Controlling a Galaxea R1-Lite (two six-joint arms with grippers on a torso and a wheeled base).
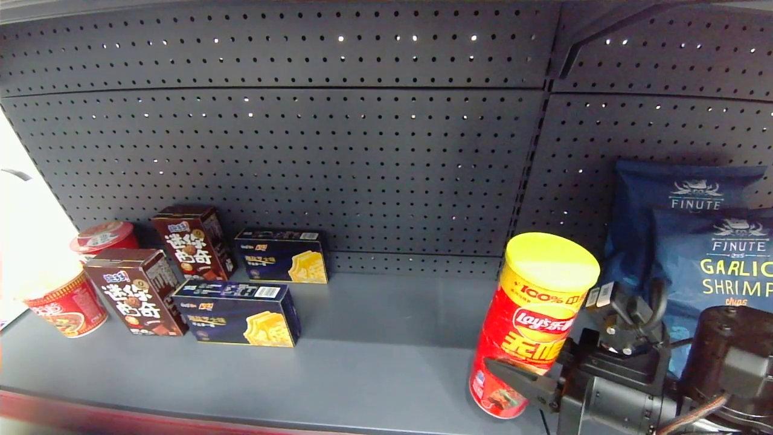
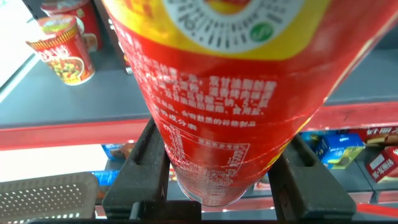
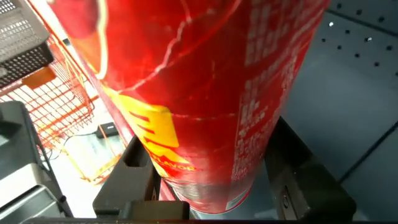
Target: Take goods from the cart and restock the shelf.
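Note:
A red chips can [image 1: 534,320] with a yellow lid stands nearly upright, leaning a little, over the right front of the grey shelf board [image 1: 386,356]. My right gripper [image 1: 513,386] is shut on its lower part; I cannot tell whether its base touches the board. In the right wrist view the same can [image 3: 211,87] sits between the black fingers [image 3: 130,180] of the right gripper [image 3: 211,186]. In the left wrist view, my left gripper [image 2: 214,186] is shut on another red can [image 2: 224,93], in front of the shelf's red edge.
Cup noodles [image 1: 69,305], two brown boxes [image 1: 136,290] and two dark blue boxes [image 1: 244,311] fill the shelf's left. Blue chip bags [image 1: 712,254] stand at the right, behind the held can. The shelf's middle is bare. An orange wire cart [image 3: 62,106] is in front of the shelf.

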